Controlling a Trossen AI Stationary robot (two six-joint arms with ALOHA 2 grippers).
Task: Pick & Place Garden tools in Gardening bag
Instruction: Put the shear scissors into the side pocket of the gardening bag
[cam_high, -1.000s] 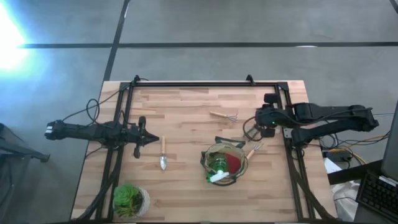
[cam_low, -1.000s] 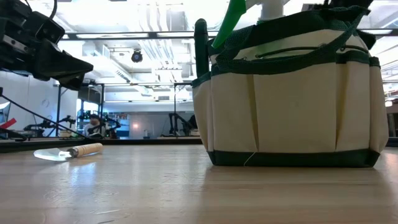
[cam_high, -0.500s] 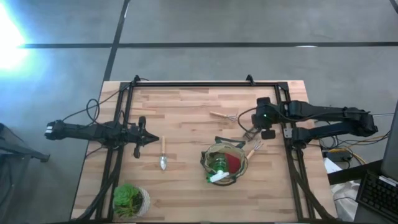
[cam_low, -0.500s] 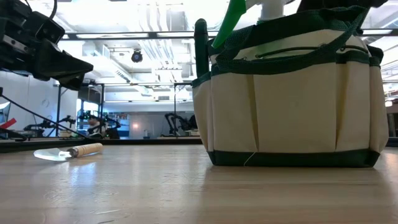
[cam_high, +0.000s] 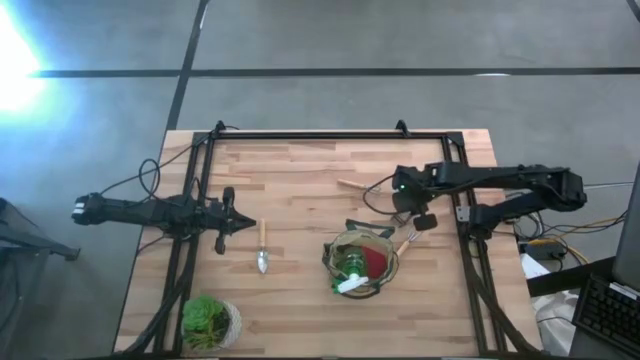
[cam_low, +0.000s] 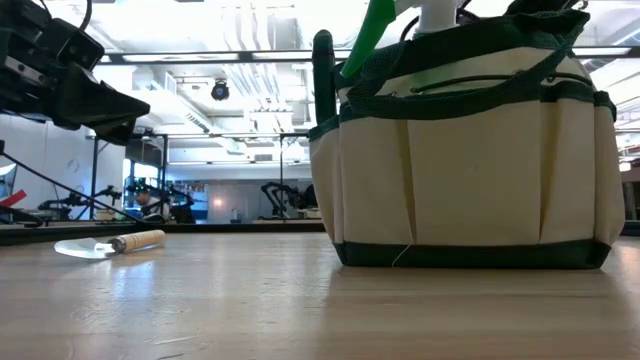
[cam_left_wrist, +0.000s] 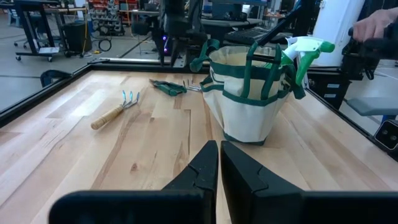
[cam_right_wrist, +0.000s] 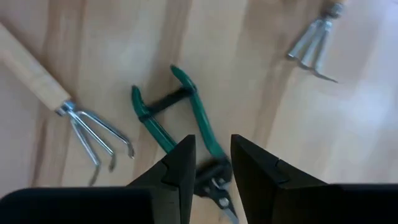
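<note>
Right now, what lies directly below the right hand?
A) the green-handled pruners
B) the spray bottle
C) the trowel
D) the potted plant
A: the right wrist view looks down past the right hand onto the pruners lying on the table, with a rake fork beside them; the trowel lies far off near the left arm.

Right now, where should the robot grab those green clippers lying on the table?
Probably across the two green handles of the clippers, coming straight down from above. They lie flat on the table with nothing on top, and the handles are the long, slim part. The right pincer hangs just over them with its fingers apart, so closing there looks easier than at the short metal blades.
</note>
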